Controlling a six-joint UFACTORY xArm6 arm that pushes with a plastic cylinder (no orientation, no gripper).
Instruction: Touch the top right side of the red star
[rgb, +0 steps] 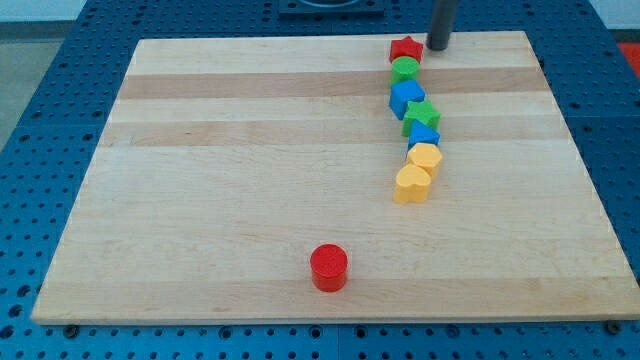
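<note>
Item: wooden board (250, 150), laid on a blue perforated table (40, 100), seen from the lower edge of the frame.

Task piece: red star (405, 48), placed at the upper right of the frame, close to the board's top edge. It heads a crooked chain of blocks running downward: green cylinder (405, 69), blue block (406, 98) of unclear shape, green star (421, 113), blue triangular block (423, 135), and two yellow blocks, the upper (426, 157) hexagonal and the lower (411, 184) heart-like. Neighbouring pieces in the chain appear to be touching or nearly so. A red cylinder (328, 267) is set apart, low in the frame, left of the chain.

Tool: my tip (438, 47) is found just beside the red star, on its upper right side. No pincer is fitted; the arm ends in a plain rod, so nothing is gripped or released.

Step in hand: the final approach is judged to be nearly complete. The next move is judged to call for only a very short slide toward the frame's left and slightly downward, made gently so the star is not shoved into the green cylinder.

Not made out: whether contact is already made cannot be told, as the gap is too small to judge. The rod's upper part is cut off by the frame's top edge, and the arm is not shown.
</note>
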